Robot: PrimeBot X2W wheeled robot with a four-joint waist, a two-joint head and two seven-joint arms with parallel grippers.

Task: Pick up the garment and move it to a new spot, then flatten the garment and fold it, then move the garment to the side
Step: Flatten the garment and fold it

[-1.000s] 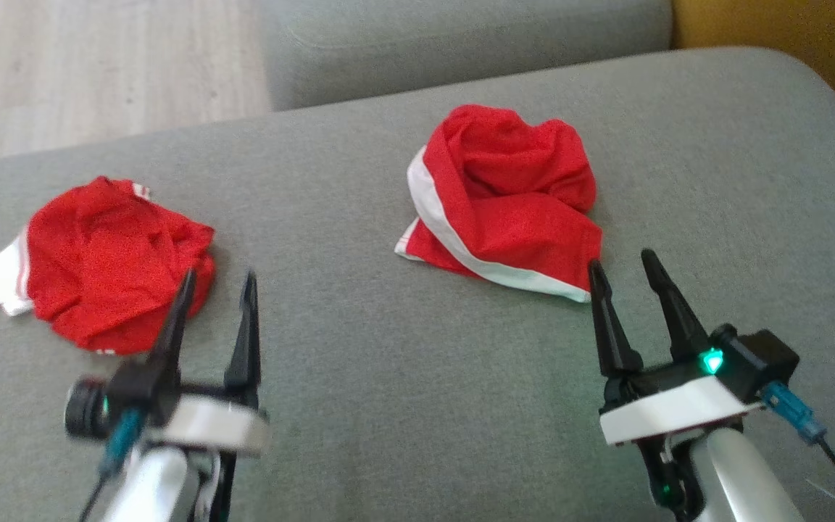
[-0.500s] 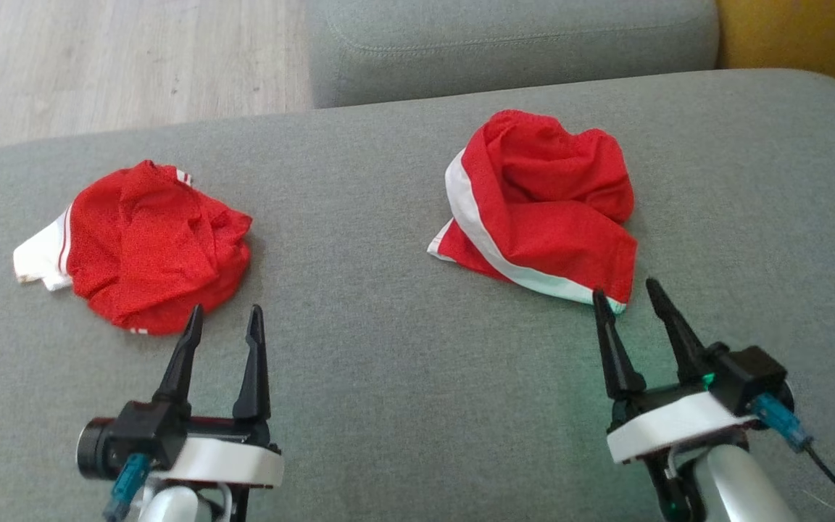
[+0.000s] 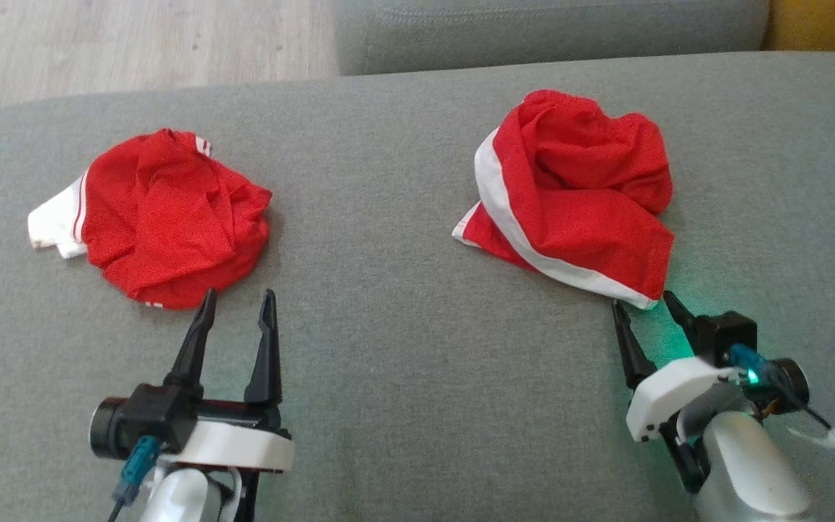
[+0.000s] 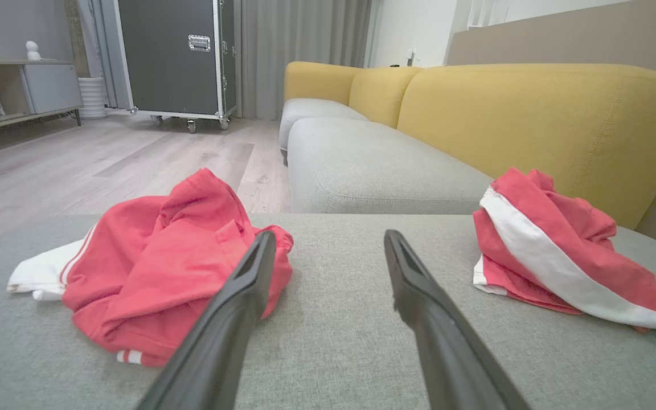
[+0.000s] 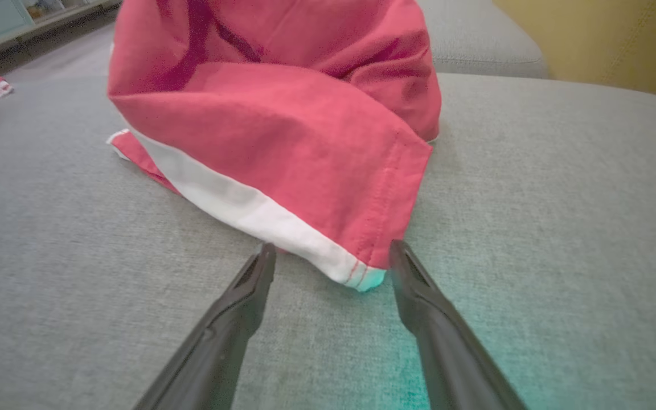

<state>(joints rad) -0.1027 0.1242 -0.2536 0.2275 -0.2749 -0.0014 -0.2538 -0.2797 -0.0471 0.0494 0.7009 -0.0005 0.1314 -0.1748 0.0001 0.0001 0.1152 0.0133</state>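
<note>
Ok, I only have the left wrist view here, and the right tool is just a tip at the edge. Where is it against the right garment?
Observer: Right wrist view: the right tool is open, its fingers either side of the right garment's near corner.
Operator: Pinched yet?
Observer: No; that corner lies loose on the cushion between the fingers.
Operator: And my left tool from above?
Observer: Head view: left tool open, at the left garment's near edge, holding nothing.
</note>
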